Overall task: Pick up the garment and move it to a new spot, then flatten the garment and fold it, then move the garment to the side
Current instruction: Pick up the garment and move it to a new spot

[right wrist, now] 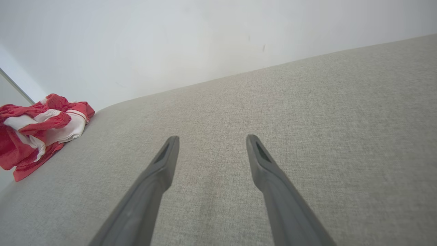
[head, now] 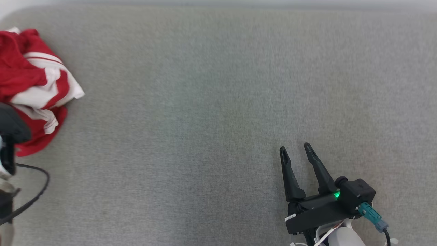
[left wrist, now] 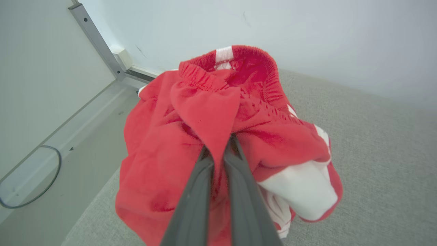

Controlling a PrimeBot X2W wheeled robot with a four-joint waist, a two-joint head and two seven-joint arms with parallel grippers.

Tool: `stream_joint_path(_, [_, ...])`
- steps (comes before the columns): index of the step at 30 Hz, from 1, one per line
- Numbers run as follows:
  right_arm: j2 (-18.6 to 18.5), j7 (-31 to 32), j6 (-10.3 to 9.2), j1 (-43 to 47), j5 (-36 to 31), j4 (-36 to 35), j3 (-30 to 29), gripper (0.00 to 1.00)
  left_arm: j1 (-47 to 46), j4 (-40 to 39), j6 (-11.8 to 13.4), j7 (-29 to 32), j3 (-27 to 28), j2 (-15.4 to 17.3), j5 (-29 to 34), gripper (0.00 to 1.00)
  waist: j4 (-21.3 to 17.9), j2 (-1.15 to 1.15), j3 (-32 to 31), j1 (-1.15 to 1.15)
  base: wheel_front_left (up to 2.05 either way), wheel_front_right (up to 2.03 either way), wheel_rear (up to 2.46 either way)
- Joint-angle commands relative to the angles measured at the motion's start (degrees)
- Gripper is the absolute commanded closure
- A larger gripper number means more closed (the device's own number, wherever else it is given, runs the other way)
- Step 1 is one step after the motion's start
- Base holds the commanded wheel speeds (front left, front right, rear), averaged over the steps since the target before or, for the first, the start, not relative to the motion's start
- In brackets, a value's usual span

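Broad grey fabric-topped table [head: 218, 85] spread right across the head view, with a pale wall [right wrist: 205, 41] rising behind. Over at the table's left edge, near the far corner: the garment [head: 30, 78], red with white stripes and panels, bunched in a crumpled heap. Elastic waistband [left wrist: 239, 56] uppermost in the left wrist view, ribbed and gathered, a white panel bulging out lower down.

Right pincer [head: 295, 148] well apart from all that, low on the right side of the table, spread wide and gripping nothing, tips pointing up the head view over plain grey weave.

Left pincer [left wrist: 220, 145] right in the thick of the cloth, clamped tight on a fold of red fabric, long dark fingers [left wrist: 194, 198] pressed almost together with the fold pinched between.

Thin black cable [head: 41, 191] looping at the lower left. Small green light [head: 337, 195] glowing at the base of the right pincer.
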Motion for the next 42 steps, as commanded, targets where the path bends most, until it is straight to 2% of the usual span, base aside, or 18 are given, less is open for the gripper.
stream_joint_path(1, [0.07,-0.27,0.21,0.28,0.75,0.17,0.18,0.0,0.94,-1.5,0.23,0.31,-0.17,1.0,0.6,1.0,1.55,-0.01,-3.74,0.0,0.0,0.0,0.0])
stream_joint_path(9, [0.09,-0.21,0.21,2.08,4.67,0.41,-0.55,0.0,0.51,-13.9,0.33,3.47,-2.14,5.4,3.1,1.0,0.55,-0.01,-10.95,0.0,0.0,0.0,0.0])
stream_joint_path(16, [0.07,-0.2,0.21,4.43,5.41,0.37,-1.55,0.0,-0.72,-25.36,-0.38,6.28,-5.68,4.95,5.0,1.0,-2.47,-0.01,-14.72,0.0,0.0,0.0,0.0])
stream_joint_path(23, [0.08,-0.2,0.21,6.17,3.89,0.36,-3.36,0.0,0.57,-37.12,-1.96,8.02,-11.05,0.87,4.84,1.0,-8.08,-0.01,-16.99,0.0,0.0,0.0,0.0])
stream_joint_path(29, [0.08,-0.19,0.21,6.2,3.02,0.06,-3.68,0.0,2.82,-41.45,-2.37,7.65,-15.91,-4.31,4.09,1.0,-13.91,-0.01,-17.29,0.0,0.0,0.0,0.0])
stream_joint_path(36, [0.09,-0.2,0.21,6.0,2.79,-0.4,-2.97,0.0,6.28,-39.21,-2.14,5.92,-20.06,-9.94,2.76,1.0,-19.23,-0.01,-15.7,0.0,0.0,0.0,0.0])
stream_joint_path(42, [0.09,-0.2,0.21,5.46,2.52,-0.87,-2.69,0.0,9.46,-31.2,-2.89,2.29,-23.62,-15.1,1.41,1.0,-21.22,-0.01,-13.7,0.0,0.0,0.0,0.0])
